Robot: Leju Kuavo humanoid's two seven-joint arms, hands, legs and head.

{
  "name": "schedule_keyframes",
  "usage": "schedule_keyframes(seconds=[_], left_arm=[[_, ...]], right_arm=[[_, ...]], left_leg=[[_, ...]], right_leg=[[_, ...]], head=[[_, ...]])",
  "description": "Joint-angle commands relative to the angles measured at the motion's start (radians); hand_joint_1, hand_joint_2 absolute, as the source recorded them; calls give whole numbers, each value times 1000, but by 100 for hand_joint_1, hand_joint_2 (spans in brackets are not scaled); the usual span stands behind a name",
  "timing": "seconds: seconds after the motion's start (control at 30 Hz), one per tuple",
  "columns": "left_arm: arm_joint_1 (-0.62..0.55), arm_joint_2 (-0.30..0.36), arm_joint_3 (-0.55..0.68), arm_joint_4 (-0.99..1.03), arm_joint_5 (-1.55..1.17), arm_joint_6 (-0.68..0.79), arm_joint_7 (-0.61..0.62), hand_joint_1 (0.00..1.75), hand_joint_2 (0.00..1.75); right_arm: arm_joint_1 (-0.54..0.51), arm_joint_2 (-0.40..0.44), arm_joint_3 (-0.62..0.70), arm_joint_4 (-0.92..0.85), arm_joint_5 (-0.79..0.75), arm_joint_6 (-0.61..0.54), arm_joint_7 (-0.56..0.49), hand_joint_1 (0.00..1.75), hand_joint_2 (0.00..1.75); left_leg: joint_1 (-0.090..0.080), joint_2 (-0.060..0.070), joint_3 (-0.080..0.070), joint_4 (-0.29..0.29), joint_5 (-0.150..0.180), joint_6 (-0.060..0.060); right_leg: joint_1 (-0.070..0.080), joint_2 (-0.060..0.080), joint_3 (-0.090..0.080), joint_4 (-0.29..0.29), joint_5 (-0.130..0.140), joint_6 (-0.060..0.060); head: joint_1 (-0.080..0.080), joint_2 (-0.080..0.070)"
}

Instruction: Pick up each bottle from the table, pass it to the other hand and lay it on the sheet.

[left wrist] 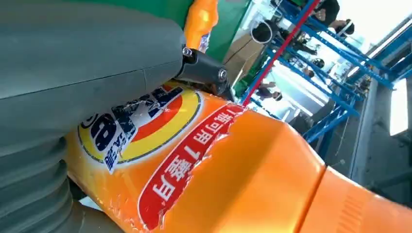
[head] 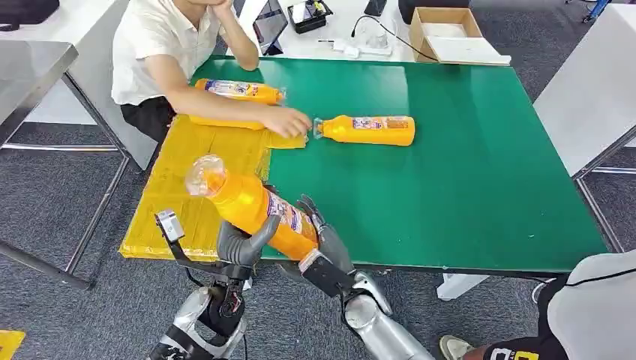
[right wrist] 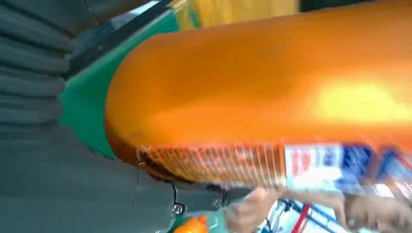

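- with the right hand (head: 324,238) open at its base end, the left hand wraps one orange bottle (head: 251,208), which is tilted with its clear cap end up and away from the robot, over the near edge of the green table (head: 480,187) where it meets the yellow sheet (head: 187,187).
- the left wrist view has the label pressed against the grey thumb; the right wrist view has the orange body against that hand's palm — so both hands are at it, and the pass looks to be mid-way. which hand is giving i cannot tell.
- further out, two more bottles lie at the sheet's far end, by a seated person's forearm — those read as placed.
- a fourth bottle (head: 369,129) lies on its side on the table, just beside the person's hand (head: 287,122), off the sheet and left to do.
- my judgement: two laid, one in handover, one waiting.
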Motion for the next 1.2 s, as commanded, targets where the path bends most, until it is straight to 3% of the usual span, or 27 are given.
schedule_keyframes(seconds=[0.03,0.13,0.5,0.57,0.6,0.63,0.7,0.73,0.83,0.97,1.07,1.2], left_arm=[[-197,25,99,192,-112,230,2,175,175],[-271,9,139,285,-138,281,-25,175,175],[-261,4,142,277,-161,309,-61,175,175],[-276,16,154,300,-225,404,-86,175,175],[-297,25,152,338,-400,609,-176,175,175],[-300,26,156,344,-421,627,-184,175,175],[-327,46,163,401,-645,806,-251,175,175],[-325,15,271,414,-841,806,-256,175,175],[-371,-3,367,516,-1311,806,-152,175,175],[-470,15,319,710,-1478,806,-76,175,175],[-532,32,270,853,-1751,806,46,175,175],[-580,38,203,1004,-1827,778,114,175,175]], right_arm=[[109,-79,0,-309,49,-74,18,0,0],[97,-85,-3,-282,2,-25,-14,0,0],[95,-81,-6,-260,2,-29,-21,0,0],[99,-73,-13,-223,6,-47,-32,0,0],[103,-78,7,-233,-6,-53,-44,0,0],[103,-79,12,-233,-9,-59,-44,0,0],[107,-89,45,-263,-49,-73,-44,0,0],[106,-93,57,-276,-66,-76,-44,0,0],[95,-102,74,-295,-95,-70,-44,0,0],[75,-97,87,-291,-112,-57,-44,0,0],[54,-97,136,-295,-136,-62,-44,0,0],[49,-91,165,-287,-156,-49,-44,0,0]], left_leg=[[0,-2,1,0,0,-1],[0,-2,0,0,1,-1],[0,0,2,-1,1,-1],[1,0,5,0,0,-2],[1,0,5,-1,0,-2],[1,1,2,-1,1,-2],[1,0,2,-1,1,-2],[2,0,7,-1,-1,-3],[1,1,2,-1,1,-2],[1,0,1,-1,2,-1],[1,1,1,0,2,-2],[1,-2,4,-1,1,-2]], right_leg=[[1,-2,1,0,-1,-1],[0,-3,1,0,0,-1],[0,-1,2,0,1,-4],[1,-1,5,0,0,-5],[1,-1,5,-1,0,-5],[1,0,2,-1,1,-4],[1,-1,2,0,2,-4],[2,-1,8,0,-1,-6],[2,0,2,0,2,-4],[1,-1,2,0,2,-4],[1,0,1,0,2,-4],[2,-2,5,0,1,-5]], head=[[0,0],[0,0],[0,0],[0,0],[0,0],[0,0],[0,0],[0,0],[0,0],[0,0],[0,0],[0,0]])
